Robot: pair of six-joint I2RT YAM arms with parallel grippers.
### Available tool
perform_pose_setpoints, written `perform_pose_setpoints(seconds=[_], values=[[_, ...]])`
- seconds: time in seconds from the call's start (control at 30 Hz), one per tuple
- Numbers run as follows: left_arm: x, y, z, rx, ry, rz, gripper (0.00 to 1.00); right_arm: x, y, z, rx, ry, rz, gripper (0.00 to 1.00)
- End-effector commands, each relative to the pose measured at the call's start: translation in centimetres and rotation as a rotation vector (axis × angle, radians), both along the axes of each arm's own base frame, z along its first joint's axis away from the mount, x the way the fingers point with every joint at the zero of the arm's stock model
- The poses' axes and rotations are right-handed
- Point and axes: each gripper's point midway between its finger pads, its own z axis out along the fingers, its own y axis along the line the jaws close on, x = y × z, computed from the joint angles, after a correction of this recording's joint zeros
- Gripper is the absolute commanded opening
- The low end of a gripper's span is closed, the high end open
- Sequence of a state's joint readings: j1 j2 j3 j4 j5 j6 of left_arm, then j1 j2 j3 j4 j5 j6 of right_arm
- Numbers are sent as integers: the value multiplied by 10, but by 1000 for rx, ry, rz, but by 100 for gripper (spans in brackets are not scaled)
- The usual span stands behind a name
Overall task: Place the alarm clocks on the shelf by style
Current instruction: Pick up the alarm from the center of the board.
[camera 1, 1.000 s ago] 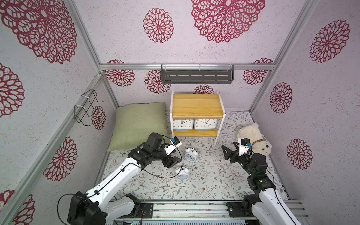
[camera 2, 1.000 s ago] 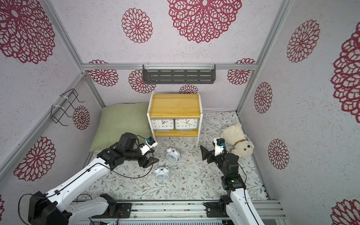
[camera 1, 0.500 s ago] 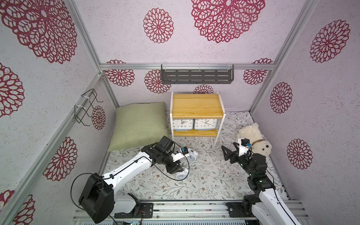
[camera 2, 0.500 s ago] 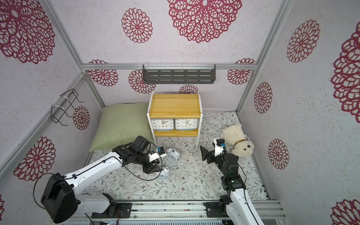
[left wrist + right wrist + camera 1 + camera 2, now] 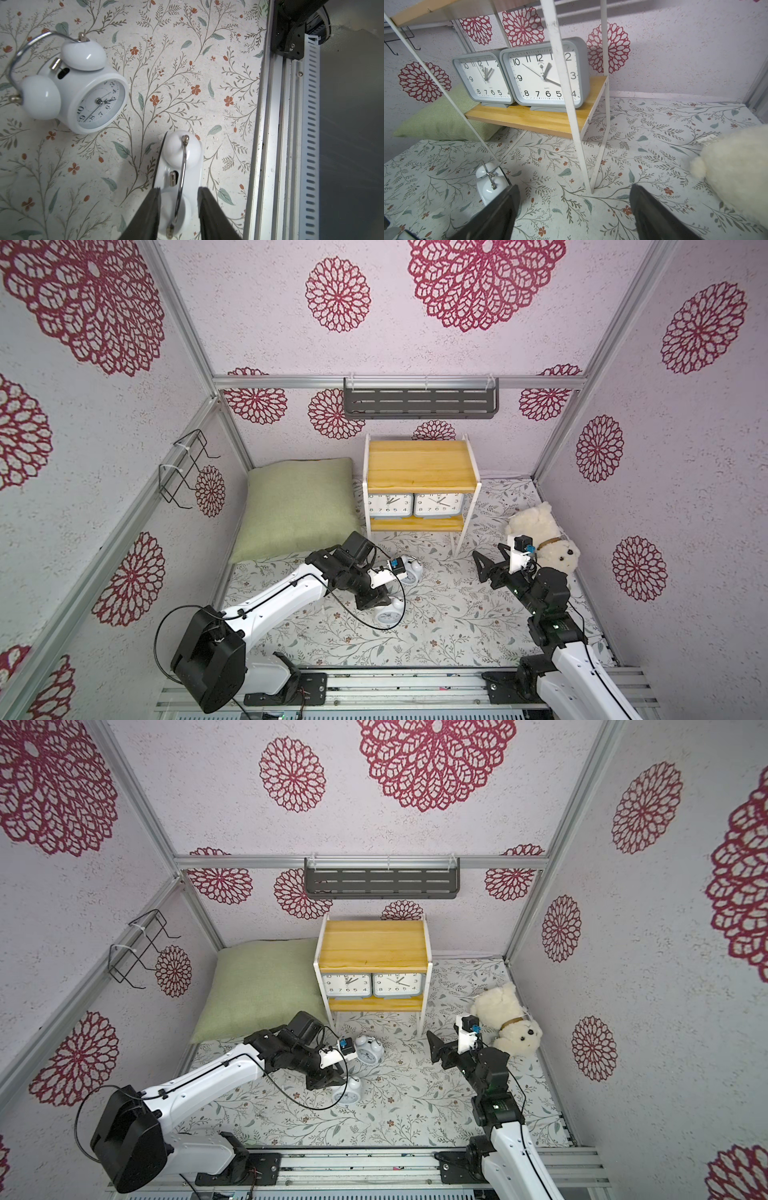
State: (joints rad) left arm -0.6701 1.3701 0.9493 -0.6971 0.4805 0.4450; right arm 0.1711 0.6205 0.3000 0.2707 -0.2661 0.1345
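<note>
The shelf (image 5: 419, 464) is standing at the bench's back edge. Its lower board is carrying the grey clocks (image 5: 390, 505) side by side, filling its width. That is probably why the top board is lying bare: it looks reserved for the round style.

Both bell clocks are standing on the bench. The far bell clock (image 5: 409, 572) is sitting just in front of the shelf's middle. The near bell clock (image 5: 388, 614) is sitting closer to the bench's front edge, a little left of centre, upright with its handle on top.

The left gripper (image 5: 178, 190) is hanging over the near bell clock, with its fingers (image 5: 154, 207) standing narrow, one on each side of the body below the handle. They seem to be flanking the face and the back rather than the round barrel, which would likely give flatter surfaces to press on. I cannot tell whether they are pressing yet, and the clock is showing no sign of being lifted.

The right gripper (image 5: 573, 187) is hovering above the bench by the shelf's front right leg, between the shelf and the bear (image 5: 540, 535). Its fingers are spread wide and holding nothing. It seems to be waiting there, clear of the left arm's likely route to the top board.
</note>
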Motion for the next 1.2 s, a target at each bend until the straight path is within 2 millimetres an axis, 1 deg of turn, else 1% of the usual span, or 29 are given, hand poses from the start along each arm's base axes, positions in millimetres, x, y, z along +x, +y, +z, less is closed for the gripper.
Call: perform_pose_setpoints(seconds=[0.0, 0.1, 0.13, 0.2, 0.3, 0.4, 0.43, 0.5, 0.57, 0.7, 0.83, 0.93, 1.03, 1.17], values=[[-2, 0, -9, 26, 8, -18, 37, 0, 2, 9, 27, -30, 6, 90], [-3, 0, -13, 35, 17, -16, 35, -1, 3, 9, 28, -32, 11, 90], [-3, 0, -13, 36, 16, -18, 33, -1, 3, 10, 28, -32, 14, 90], [-3, 0, -12, 39, 19, -20, 23, -1, 5, 9, 30, -31, 23, 90], [-6, -2, -6, 32, 26, -32, 12, -5, 12, 13, 35, -45, 69, 90], [-8, -4, 4, 24, 16, -53, 7, -12, 25, 18, 44, -77, 149, 89], [-8, -5, 9, 22, 9, -58, 4, -15, 31, 21, 48, -90, 190, 89], [-7, -7, 19, 15, -2, -69, 0, -23, 45, 26, 53, -114, 278, 88], [-4, -10, 31, 8, -21, -86, 0, -33, 61, 32, 52, -134, 383, 87], [-1, -16, 52, -7, -39, -122, 0, -47, 87, 38, 35, -139, 534, 85], [2, -24, 69, -15, -27, -160, 0, -61, 114, 39, 10, -107, 683, 81], [6, -30, 75, -7, -5, -179, 0, -71, 130, 40, 6, -89, 781, 78], [11, -34, 78, 14, 16, -188, 0, -80, 142, 42, 1, -82, 852, 74], [16, -38, 81, 24, 21, -196, 0, -82, 150, 42, -15, -88, 861, 72]])
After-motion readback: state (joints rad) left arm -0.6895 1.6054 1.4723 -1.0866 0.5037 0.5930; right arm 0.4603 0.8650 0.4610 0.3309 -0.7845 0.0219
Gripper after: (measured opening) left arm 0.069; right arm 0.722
